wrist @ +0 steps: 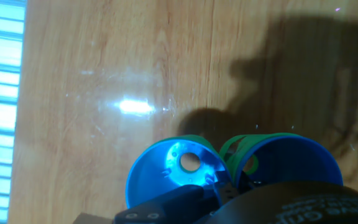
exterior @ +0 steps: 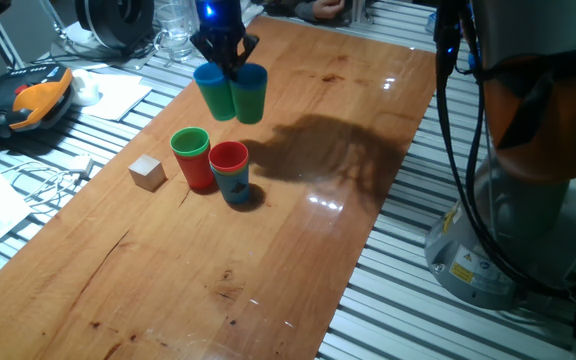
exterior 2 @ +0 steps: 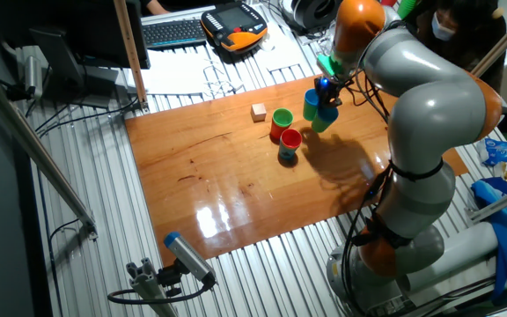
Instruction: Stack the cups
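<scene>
In one fixed view my gripper (exterior: 230,62) pinches the touching rims of two blue-and-green plastic cup stacks (exterior: 232,92), lifted above the wooden table (exterior: 298,210). In the other fixed view the red cup stack (exterior 2: 289,145) stands near-left. In the hand view I should lower slowly, keeping both upright.

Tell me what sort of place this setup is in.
Most likely a robotics lab or workshop. A wooden tabletop lies on a ribbed aluminium bench, an orange teach pendant and a keyboard sit behind it, and loose cables lie beside the table.
</scene>
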